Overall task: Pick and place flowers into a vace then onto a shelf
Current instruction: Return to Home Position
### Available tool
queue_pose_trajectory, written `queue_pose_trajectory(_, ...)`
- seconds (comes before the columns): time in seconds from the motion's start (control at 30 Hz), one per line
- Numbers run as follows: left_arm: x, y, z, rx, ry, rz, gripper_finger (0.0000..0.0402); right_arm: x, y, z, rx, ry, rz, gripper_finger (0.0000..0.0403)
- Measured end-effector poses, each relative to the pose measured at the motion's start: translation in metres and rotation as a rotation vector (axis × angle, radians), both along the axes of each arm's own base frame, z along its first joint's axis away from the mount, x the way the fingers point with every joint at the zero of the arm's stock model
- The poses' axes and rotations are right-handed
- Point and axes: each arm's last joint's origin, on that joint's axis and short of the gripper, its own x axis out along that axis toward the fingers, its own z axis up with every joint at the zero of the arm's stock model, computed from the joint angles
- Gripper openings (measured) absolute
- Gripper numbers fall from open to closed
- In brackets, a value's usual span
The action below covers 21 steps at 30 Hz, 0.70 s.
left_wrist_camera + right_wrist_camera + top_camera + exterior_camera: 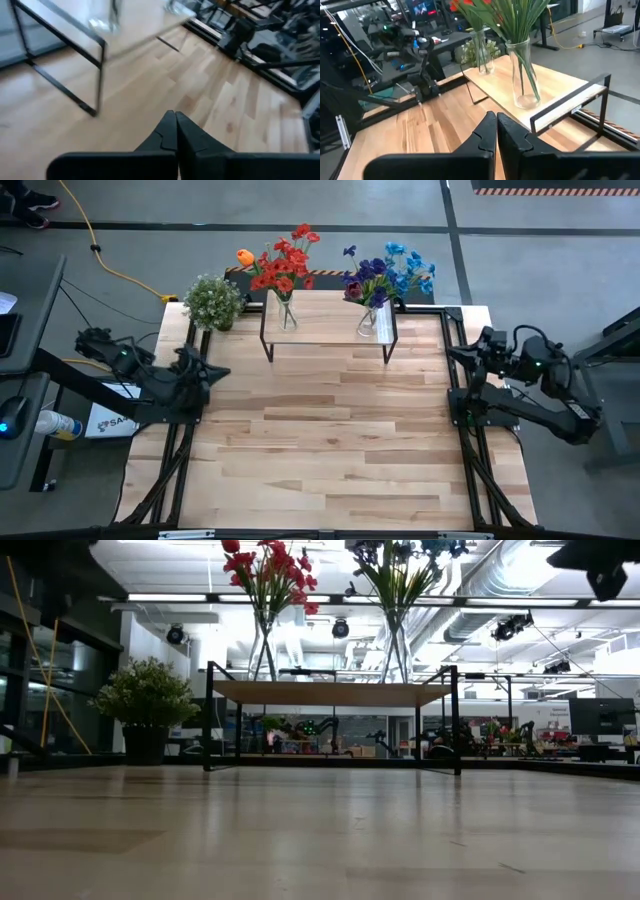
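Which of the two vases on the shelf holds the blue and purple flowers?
The vase at the shelf's white-strip end, on the right arm's side. The other vase holds red flowers and one orange bloom.

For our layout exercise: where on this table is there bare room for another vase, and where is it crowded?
Free: the tabletop in front of the shelf, between left claw and right claw. Crowded: shelf ends with vases, potted plant beside.
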Motion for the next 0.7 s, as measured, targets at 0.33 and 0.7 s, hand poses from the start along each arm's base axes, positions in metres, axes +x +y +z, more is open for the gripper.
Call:
queue_pose_trajectory(0.33, 0.011, -0.007, -0.044, -0.073, -0.144, -0.039, 0.006, 0.016, -0.004, -0.029, -0.065, -0.158, 0.112, 0.0007)
queue_pose_trajectory(0.7, 0.01, -0.005, -0.05, 0.052, -0.148, -0.029, 0.0039, 0.019, -0.001, -0.024, -0.119, -0.202, 0.228, 0.0008)
